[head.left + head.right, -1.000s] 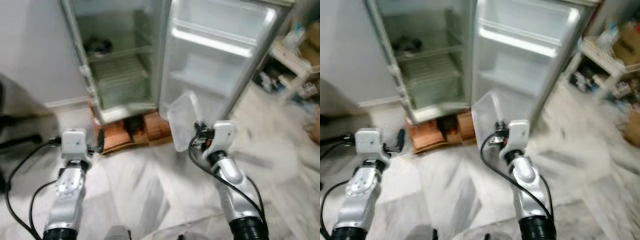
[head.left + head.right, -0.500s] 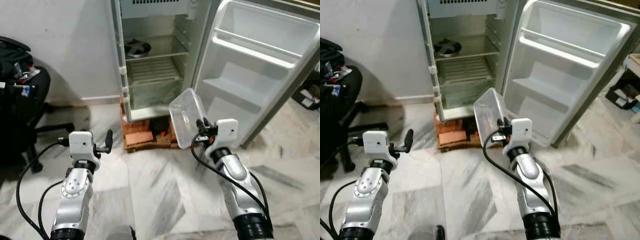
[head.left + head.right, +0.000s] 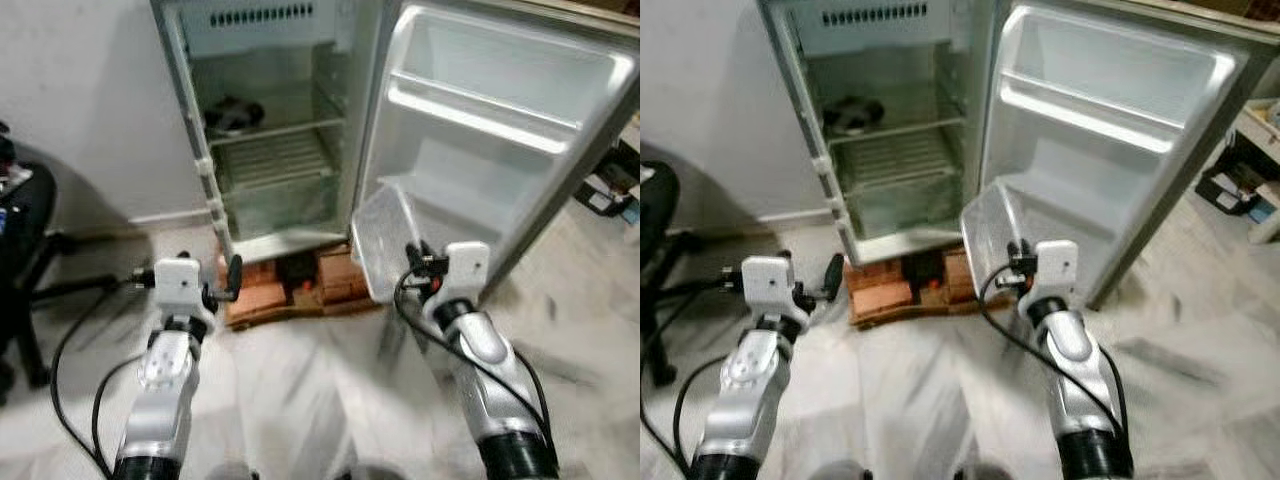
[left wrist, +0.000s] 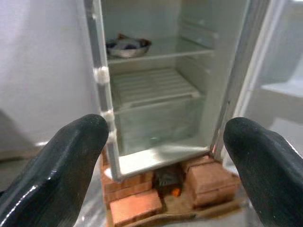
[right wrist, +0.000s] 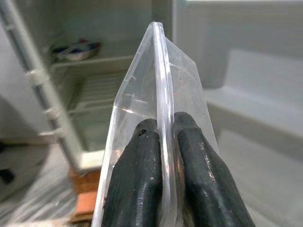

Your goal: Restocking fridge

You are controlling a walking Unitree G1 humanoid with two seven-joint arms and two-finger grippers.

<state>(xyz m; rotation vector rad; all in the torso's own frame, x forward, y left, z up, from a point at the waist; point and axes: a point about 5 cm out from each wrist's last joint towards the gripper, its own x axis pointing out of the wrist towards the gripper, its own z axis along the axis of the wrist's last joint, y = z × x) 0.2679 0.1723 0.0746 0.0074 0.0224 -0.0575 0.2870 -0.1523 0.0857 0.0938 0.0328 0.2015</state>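
Note:
A small fridge point(image 3: 270, 130) stands open before me on bricks point(image 3: 290, 290), its door point(image 3: 500, 120) swung to the right. A dark bowl point(image 3: 228, 113) sits on its upper shelf, also seen as the bowl point(image 4: 127, 46). My right gripper point(image 5: 163, 142) is shut on the rim of a clear plastic container point(image 3: 385, 240), held upright in front of the door's lower part. My left gripper point(image 3: 232, 276) is open and holds nothing, low in front of the fridge's left edge; its fingers point(image 4: 66, 156) frame the fridge interior.
A black chair point(image 3: 20, 230) stands at the left beside the white wall. Cluttered shelving point(image 3: 1250, 170) is at the far right. The floor point(image 3: 300, 400) is grey-veined marble between me and the fridge. The door shelves point(image 3: 470, 105) hold nothing.
The camera has swung and the view is blurred; the fridge now sits more centred and closer. My right gripper still holds the container, now nearer the door.

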